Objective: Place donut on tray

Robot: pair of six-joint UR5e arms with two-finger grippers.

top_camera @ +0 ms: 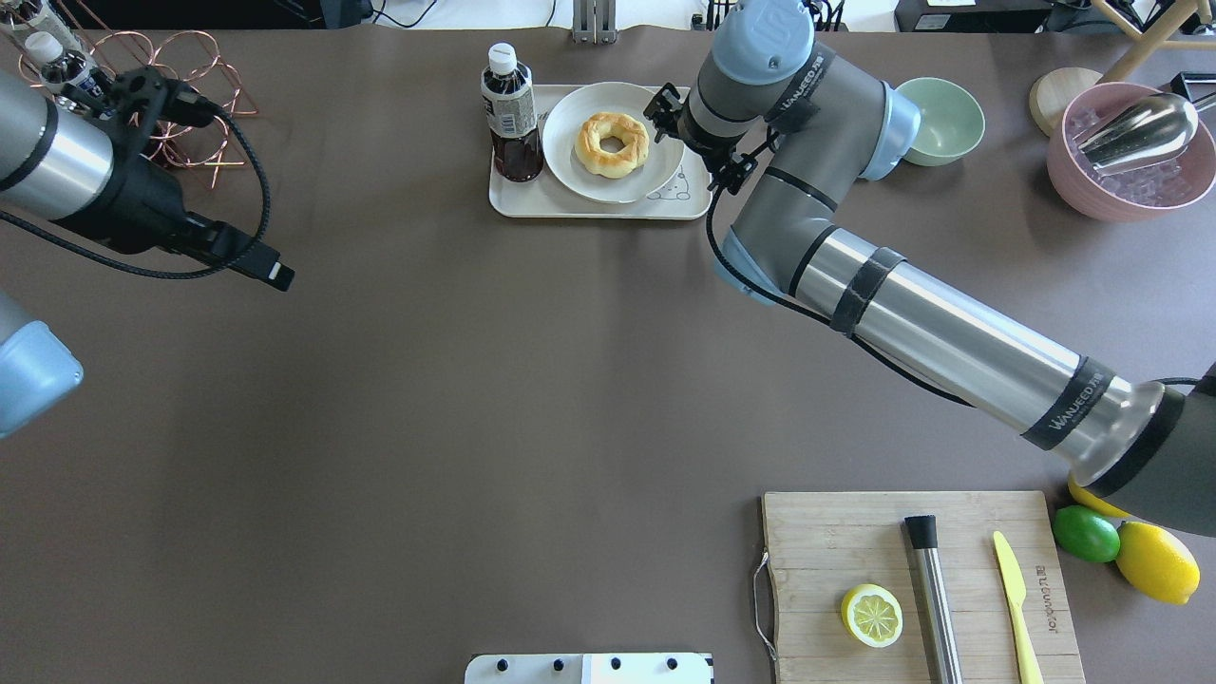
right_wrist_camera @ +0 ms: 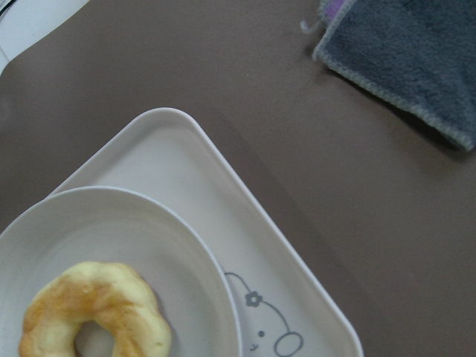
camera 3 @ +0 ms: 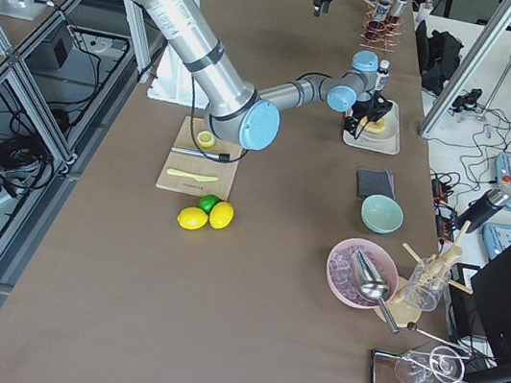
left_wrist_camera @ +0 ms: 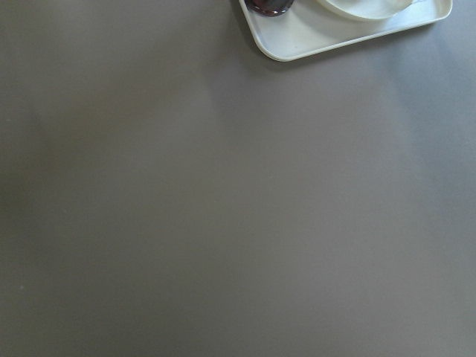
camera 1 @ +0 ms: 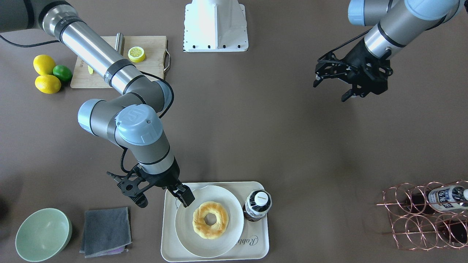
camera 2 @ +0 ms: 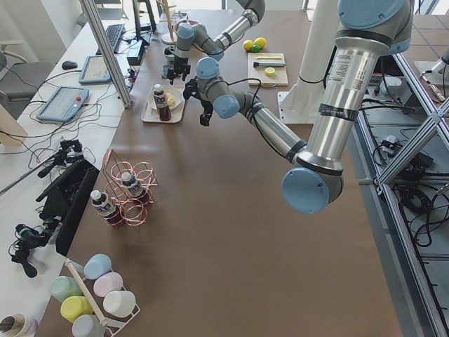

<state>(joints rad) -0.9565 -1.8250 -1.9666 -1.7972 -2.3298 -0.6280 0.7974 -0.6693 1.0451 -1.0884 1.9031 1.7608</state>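
The donut [camera 1: 210, 219] is a golden ring that lies on a round white plate [camera 1: 188, 228]. The plate sits on the cream tray [camera 1: 256, 245] with the cartoon animal and "Rabbit" script. My right gripper [camera 1: 163, 199] is open and empty. It hovers at the tray's corner, one finger over the plate's rim, just beside the donut and apart from it. The right wrist view shows the donut [right_wrist_camera: 93, 316], the plate [right_wrist_camera: 149, 238] and the tray [right_wrist_camera: 223, 193] below. My left gripper [camera 1: 331, 90] is open and empty, far off above bare table.
A dark drink bottle [camera 1: 257, 204] stands on the tray beside the plate. A grey cloth [camera 1: 106, 232] and a green bowl [camera 1: 43, 233] lie near the right gripper. A cutting board [camera 1: 153, 60] with a half lemon [camera 1: 136, 54] and a copper wire rack [camera 1: 427, 215] are further off.
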